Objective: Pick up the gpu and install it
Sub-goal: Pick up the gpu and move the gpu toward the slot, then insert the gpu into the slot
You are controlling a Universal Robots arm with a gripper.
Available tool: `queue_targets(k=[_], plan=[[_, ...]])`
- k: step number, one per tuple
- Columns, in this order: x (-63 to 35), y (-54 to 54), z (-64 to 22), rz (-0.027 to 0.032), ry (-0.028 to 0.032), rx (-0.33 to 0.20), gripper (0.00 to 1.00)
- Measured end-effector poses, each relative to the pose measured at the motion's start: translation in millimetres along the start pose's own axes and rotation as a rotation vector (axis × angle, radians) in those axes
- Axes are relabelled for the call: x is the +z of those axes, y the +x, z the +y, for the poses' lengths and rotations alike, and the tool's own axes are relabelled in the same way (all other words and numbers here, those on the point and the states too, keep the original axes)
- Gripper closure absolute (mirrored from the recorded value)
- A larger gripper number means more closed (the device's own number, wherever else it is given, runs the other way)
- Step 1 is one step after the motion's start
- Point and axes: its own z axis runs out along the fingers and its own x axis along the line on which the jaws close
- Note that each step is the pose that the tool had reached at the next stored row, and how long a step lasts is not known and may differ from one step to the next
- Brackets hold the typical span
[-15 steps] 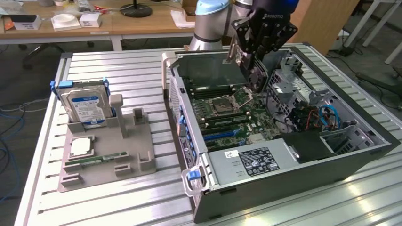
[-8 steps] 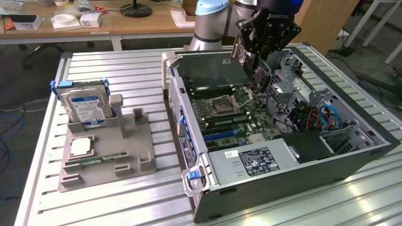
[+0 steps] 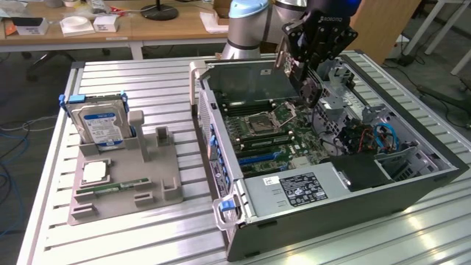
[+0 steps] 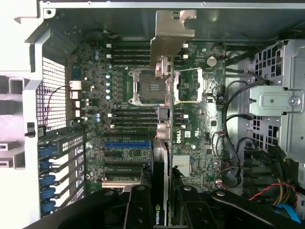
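- Status: pickup is complete. The claw is pinching the gpu, with one finger on each flat side of the card.
- Position of the gpu: it hangs edge-down inside the open computer case, above the motherboard. Its metal bracket points toward the rear wall of the case.
- Remaining, as judged here: installation is not done. The card appears to be clear of the board, and no edge looks seated in the blue expansion slot.
- Container 1, computer case: lies on its side on the counter with the cover off. It holds the motherboard with its processor socket, a power supply and cable bundles.
- Container 2, grey parts holder: stands on the counter at the exterior view's left, well apart from the claw. It holds an upright hard drive, a processor chip and a memory stick.
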Motion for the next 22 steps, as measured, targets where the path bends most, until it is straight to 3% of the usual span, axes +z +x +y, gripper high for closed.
queue_targets(k=[8,22], plan=[[-0.2,-9.8,0.2,0.0000,0.0000,0.000,0.74],[-0.2,-9.9,0.2,0.0000,0.0000,0.000,0.74]])
